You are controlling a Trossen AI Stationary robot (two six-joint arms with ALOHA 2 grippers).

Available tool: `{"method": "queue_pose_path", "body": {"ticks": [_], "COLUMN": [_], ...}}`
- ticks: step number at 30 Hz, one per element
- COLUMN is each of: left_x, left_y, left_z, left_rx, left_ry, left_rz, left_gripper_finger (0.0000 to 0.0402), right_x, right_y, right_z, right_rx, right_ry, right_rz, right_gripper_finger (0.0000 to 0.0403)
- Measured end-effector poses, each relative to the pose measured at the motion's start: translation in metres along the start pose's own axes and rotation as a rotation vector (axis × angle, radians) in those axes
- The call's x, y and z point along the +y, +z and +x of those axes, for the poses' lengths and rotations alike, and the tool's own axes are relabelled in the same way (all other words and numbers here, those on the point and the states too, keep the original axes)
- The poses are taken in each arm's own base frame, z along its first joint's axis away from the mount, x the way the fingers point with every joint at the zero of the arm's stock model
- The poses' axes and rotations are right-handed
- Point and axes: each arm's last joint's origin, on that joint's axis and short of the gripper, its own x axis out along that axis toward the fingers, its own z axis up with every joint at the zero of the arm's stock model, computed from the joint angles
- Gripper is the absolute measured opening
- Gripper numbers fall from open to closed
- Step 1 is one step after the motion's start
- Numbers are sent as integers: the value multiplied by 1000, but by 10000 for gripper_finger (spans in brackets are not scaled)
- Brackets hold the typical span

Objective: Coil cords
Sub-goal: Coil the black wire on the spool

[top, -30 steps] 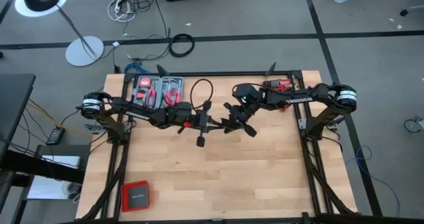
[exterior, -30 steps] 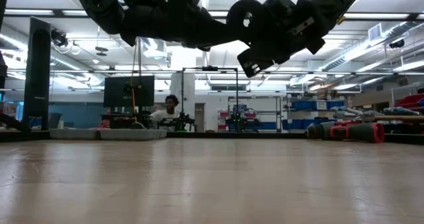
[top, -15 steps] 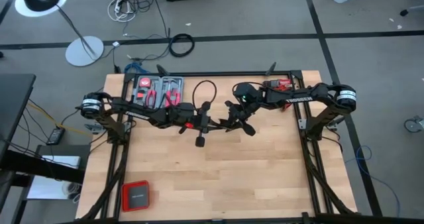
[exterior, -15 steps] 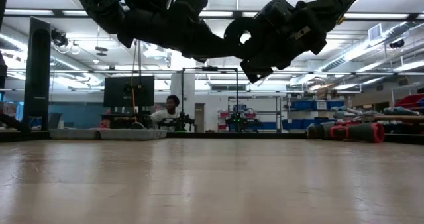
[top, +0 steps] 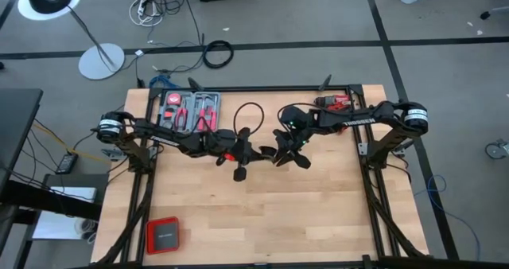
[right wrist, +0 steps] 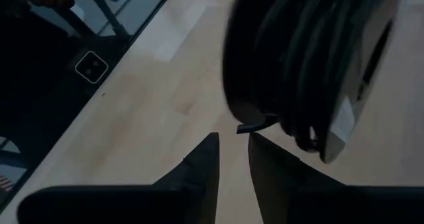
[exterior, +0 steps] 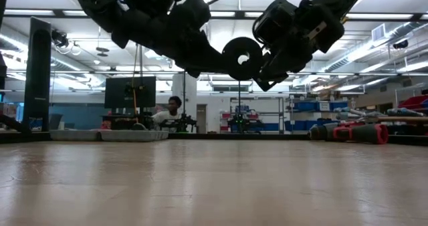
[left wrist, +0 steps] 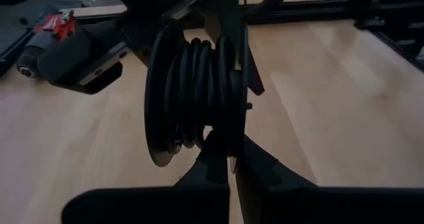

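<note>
A black reel (left wrist: pixel 199 98) with the thin black cord wound round it hangs above the table's middle, with my left gripper (left wrist: pixel 230 168) shut on it. In the low view its round face (exterior: pixel 242 57) shows, well above the wood. A loose loop of my left arm's own cable arches from its wrist toward the far edge. My right gripper (right wrist: pixel 232 148) stands open just to the right of the reel (right wrist: pixel 311 65). A short cord end (right wrist: pixel 252 126) sticks out just beyond its fingertips, and nothing lies between them. My left gripper pinches the rim of one reel flange (left wrist: pixel 233 151) between its two fingers. The fingers come from the table's left, slanting a little downward. The reel stands on edge beyond the fingertips, lifted clear of the table.
A red drill (top: pixel 338 102) lies at the far right and an open tool case (top: pixel 189 110) at the far left. A red and black box (top: pixel 163 235) sits near the front left corner. A person (exterior: pixel 172 109) sits in the room behind the table.
My left gripper has tipped downward and rolled, and the reel in it has sunk, turning its round face more toward the low camera. The loose loop of my left arm's cable has shifted slightly toward the table's right. My right gripper has tipped down a little beside the reel.
</note>
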Motion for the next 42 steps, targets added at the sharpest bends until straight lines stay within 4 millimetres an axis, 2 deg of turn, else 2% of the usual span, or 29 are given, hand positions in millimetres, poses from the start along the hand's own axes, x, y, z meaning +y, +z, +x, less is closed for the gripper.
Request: {"method": "queue_pose_path", "body": {"ticks": [7, 18, 21, 28, 36, 39, 42], "left_x": [-13, -28, -28, -28, -28, -28, -29], "left_y": [-1, -35, -35, -32, -39, -41, -44], "left_z": [4, 33, 34, 33, 33, 33, 32], "left_rx": [-6, 47, 36, 13, 90, 108, 137], "left_ry": [19, 42, 40, 33, 42, 28, 4], "left_rz": [-13, -69, -69, -78, -87, -87, -88], "left_gripper_finger": [8, 8, 8, 8, 8, 8, 8], "right_x": [10, 18, 19, 18, 19, 21, 24], "right_y": [2, -8, -12, -11, -19, -16, -6], "right_z": [9, 15, 14, 12, 6, 5, 9], "right_rx": [22, 152, 197, 185, 273, 260, 198], "right_ry": [11, -85, -116, -131, -168, -176, -287], "right_rz": [11, 146, 193, 238, 231, 233, 169], "right_gripper_finger": [79, 77, 77, 77, 77, 77, 77]}}
